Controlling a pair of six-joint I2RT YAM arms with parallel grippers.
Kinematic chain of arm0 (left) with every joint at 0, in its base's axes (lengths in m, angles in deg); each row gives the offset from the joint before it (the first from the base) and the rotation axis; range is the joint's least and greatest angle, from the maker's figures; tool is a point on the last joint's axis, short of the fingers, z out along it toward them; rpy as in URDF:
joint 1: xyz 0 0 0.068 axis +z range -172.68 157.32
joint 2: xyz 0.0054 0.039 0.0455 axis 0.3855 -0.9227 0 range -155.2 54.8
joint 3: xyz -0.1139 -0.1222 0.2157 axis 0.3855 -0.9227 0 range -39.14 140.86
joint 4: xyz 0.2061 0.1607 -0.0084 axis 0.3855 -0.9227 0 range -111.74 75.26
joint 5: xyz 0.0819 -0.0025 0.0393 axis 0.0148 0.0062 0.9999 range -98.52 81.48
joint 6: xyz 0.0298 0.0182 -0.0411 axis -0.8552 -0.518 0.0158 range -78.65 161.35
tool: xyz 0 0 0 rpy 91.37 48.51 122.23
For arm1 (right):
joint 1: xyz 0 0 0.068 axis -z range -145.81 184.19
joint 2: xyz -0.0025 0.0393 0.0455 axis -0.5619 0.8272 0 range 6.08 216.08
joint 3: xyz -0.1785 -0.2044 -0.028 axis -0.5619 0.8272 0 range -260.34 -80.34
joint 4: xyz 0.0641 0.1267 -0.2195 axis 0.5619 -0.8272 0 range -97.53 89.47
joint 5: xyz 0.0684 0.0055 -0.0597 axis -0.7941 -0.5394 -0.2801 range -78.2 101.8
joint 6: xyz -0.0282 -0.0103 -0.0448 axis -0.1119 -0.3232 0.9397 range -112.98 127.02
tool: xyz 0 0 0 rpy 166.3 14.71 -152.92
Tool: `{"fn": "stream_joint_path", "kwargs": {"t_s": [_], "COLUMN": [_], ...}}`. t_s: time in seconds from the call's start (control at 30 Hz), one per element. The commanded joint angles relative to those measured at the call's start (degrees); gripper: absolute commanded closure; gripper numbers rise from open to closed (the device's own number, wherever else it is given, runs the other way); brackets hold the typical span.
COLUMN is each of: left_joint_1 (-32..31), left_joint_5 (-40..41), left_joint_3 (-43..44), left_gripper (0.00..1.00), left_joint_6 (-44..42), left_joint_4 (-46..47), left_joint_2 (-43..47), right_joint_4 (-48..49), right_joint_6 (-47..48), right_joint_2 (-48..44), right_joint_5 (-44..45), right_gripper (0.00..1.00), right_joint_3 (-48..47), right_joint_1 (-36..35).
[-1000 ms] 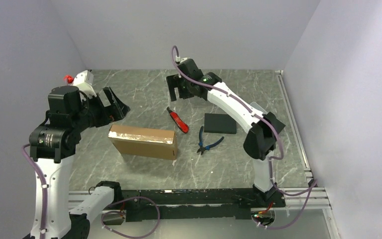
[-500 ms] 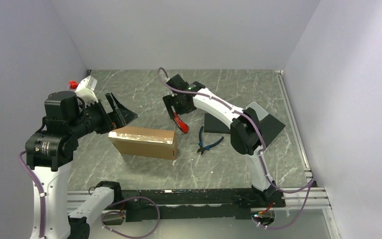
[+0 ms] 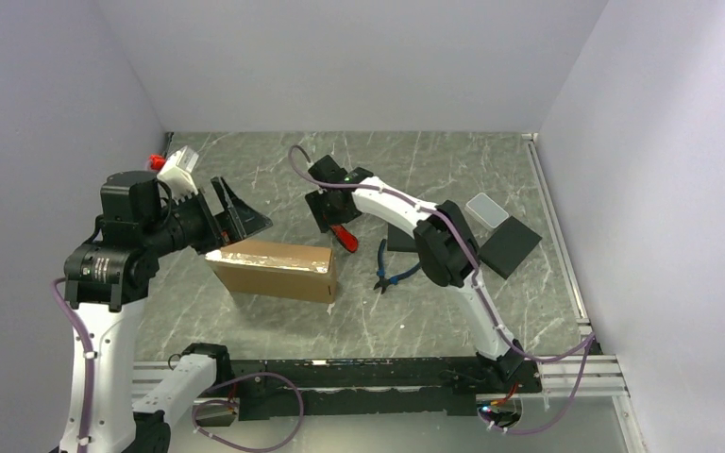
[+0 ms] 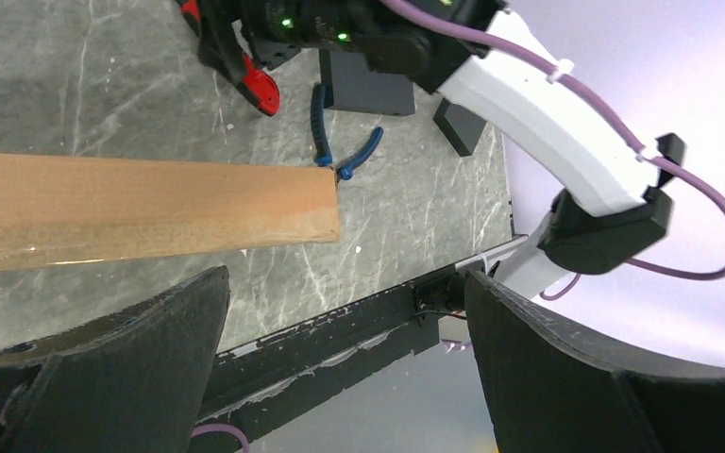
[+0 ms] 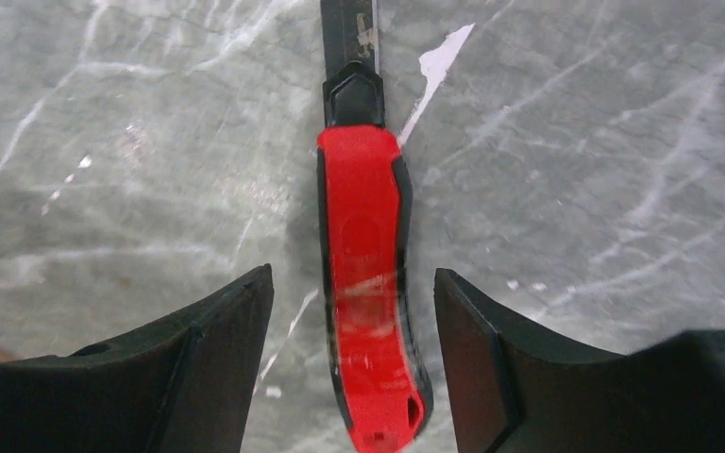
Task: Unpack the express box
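The express box (image 3: 274, 266), a closed brown cardboard carton, lies on the table left of centre; its edge also shows in the left wrist view (image 4: 151, 208). My left gripper (image 3: 245, 219) hangs open and empty just above the box's far left corner. A red utility knife (image 3: 344, 235) with a black tip lies on the table right of the box. My right gripper (image 3: 327, 209) is low over the knife, jaws open, one finger on each side of the red handle (image 5: 368, 283), apart from it.
Blue-handled pliers (image 3: 392, 272) lie right of the knife, also in the left wrist view (image 4: 340, 142). Two flat black pads (image 3: 510, 247) and a small translucent white case (image 3: 487, 209) lie at the right. Grey walls close in left, back and right.
My right arm has come down onto the red knife. My left gripper has moved right, closer over the box's far left corner.
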Motion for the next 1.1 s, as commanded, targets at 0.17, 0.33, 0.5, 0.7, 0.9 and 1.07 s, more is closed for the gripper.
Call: {"fn": "stream_joint_path", "kwargs": {"t_s": [0.17,0.33,0.5,0.7,0.9,1.07], "left_joint_1": [-0.1,-0.1,-0.1,-0.1,-0.9,-5.4], "left_joint_5": [-2.2,-3.2,-8.1,-7.3,-9.3,-6.4], "left_joint_3": [4.2,3.0,-0.3,-0.9,-7.5,-10.1], "left_gripper": [0.01,0.01,0.01,0.03,0.00,0.01], "left_joint_6": [-2.3,-2.0,-0.5,-1.5,4.1,5.6], "left_joint_4": [-1.2,0.4,7.6,13.4,30.0,36.8], "left_joint_2": [-1.1,-0.9,-0.1,-1.5,1.2,0.6], "right_joint_4": [3.4,1.2,-1.8,21.3,64.2,63.0], "right_joint_6": [-1.6,-4.6,-10.0,-29.2,-44.3,-40.8], "right_joint_2": [2.3,-1.2,-12.3,-37.0,-60.3,-65.8], "right_joint_5": [1.7,6.1,7.3,-15.9,-15.5,-10.0], "right_gripper": [0.56,1.00,1.00,1.00,1.00,1.00], "right_joint_3": [-0.5,-0.6,-1.3,23.3,53.4,55.1], "right_joint_1": [0.2,1.0,4.4,12.4,10.9,9.2]}}
